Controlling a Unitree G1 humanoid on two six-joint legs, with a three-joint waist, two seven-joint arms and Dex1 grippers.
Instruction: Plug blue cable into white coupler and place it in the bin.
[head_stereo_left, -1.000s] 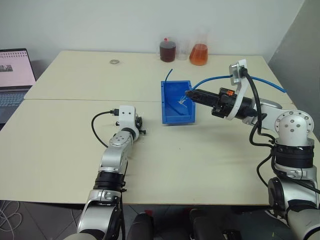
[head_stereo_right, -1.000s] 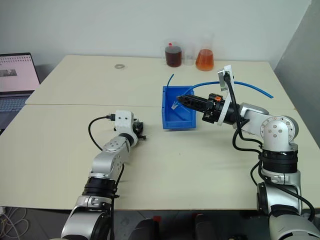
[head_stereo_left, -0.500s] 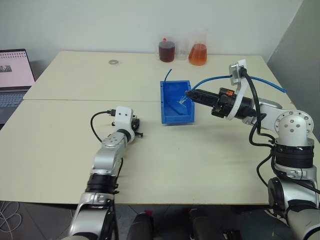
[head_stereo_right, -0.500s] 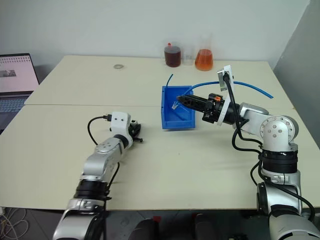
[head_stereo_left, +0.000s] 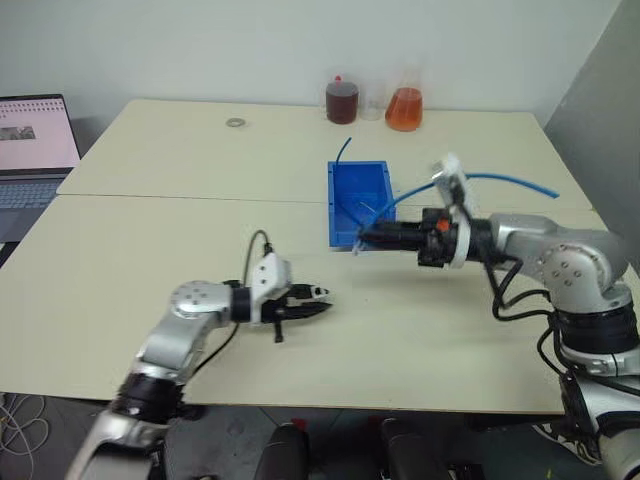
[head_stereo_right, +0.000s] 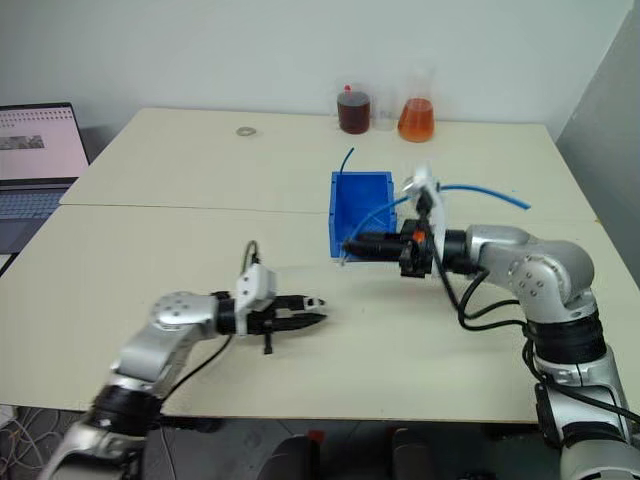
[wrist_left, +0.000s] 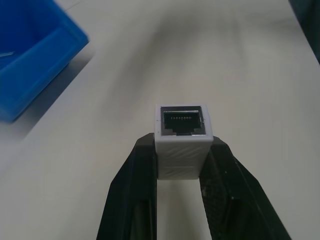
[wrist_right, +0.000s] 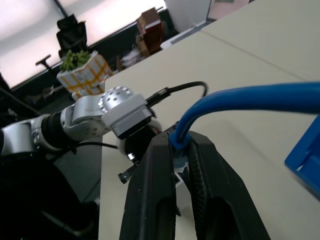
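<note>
Showing its dark socket, the white coupler (wrist_left: 183, 138) sits clamped in the left gripper (wrist_left: 182, 165), now swung toward the right gripper (wrist_right: 181, 157) pinching the blue cable (wrist_right: 250, 99).

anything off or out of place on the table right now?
Nothing stands out. The white coupler sits square in the left pincer, the blue cable is clamped in the right pincer, and the bin stands upright. No spills.

surface: beige table (head_stereo_left: 150, 260) | on it: blue bin (head_stereo_left: 358, 203), two flasks (head_stereo_left: 372, 103), washer (head_stereo_left: 235, 123), laptop (head_stereo_left: 30, 150)
</note>
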